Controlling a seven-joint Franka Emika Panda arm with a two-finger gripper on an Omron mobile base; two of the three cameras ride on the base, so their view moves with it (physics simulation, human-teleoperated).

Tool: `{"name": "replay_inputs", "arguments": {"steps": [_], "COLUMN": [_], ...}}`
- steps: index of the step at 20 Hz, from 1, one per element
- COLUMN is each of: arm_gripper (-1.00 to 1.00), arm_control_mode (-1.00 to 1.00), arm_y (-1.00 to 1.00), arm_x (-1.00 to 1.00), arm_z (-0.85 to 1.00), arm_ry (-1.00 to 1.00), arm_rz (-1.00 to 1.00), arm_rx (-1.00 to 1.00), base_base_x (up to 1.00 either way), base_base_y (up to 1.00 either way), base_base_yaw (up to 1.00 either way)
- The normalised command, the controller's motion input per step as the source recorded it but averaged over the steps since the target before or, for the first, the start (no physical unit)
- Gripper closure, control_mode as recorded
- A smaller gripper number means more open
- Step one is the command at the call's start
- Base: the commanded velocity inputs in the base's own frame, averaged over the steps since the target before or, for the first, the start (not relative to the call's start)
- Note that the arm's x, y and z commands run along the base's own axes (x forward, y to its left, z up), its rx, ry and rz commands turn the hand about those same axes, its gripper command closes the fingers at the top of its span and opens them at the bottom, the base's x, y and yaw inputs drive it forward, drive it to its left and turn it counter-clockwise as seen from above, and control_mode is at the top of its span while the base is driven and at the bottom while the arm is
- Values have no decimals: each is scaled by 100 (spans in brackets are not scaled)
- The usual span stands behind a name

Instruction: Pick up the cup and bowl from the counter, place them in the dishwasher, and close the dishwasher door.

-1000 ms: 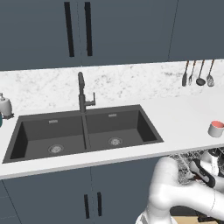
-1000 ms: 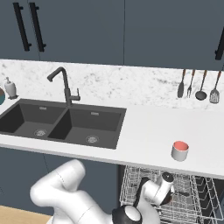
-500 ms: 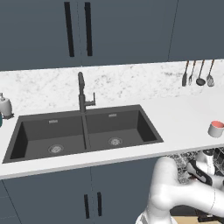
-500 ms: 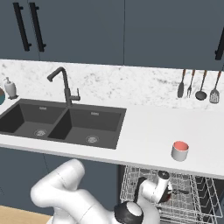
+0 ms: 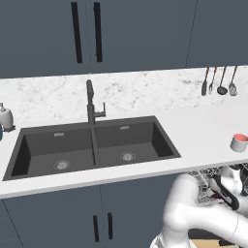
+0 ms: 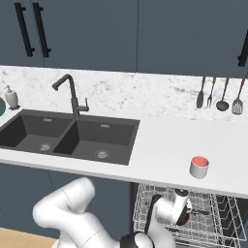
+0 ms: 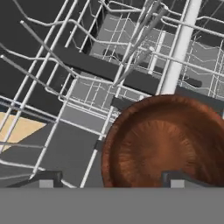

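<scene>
Black double sink with dark gooseneck faucet behind its divider. White soap bottle left of sink by backsplash. Four hanging utensils on wall at right. Dark upper cabinets with black bar handles.

Dark slate-blue upper cabinets with black bar handles along the top. Below them a white, grey-speckled marble backsplash. Black gooseneck faucet behind a black double sink. Four dark utensils hung on the backsplash at right. White soap bottle at far left. Matching dark lower cabinets. Strip of tan wood floor at bottom left.
</scene>
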Motion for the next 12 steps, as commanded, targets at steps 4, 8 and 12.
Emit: {"name": "replay_inputs", "arguments": {"steps": [4,8,12], "arm_gripper": [-100,-100,-100], "arm_control_mode": [-100,-100,-100], "arm_y": [0,0,0], "arm_x": [-34,-42,-21], "arm_z": [100,100,100], "arm_ry": [-10,-3,-3], "arm_rz": [0,0,0], "arm_rx": [0,0,0], "base_base_x": [0,0,0], "base_base_y": [0,0,0], "base_base_yaw": [0,0,0]}}
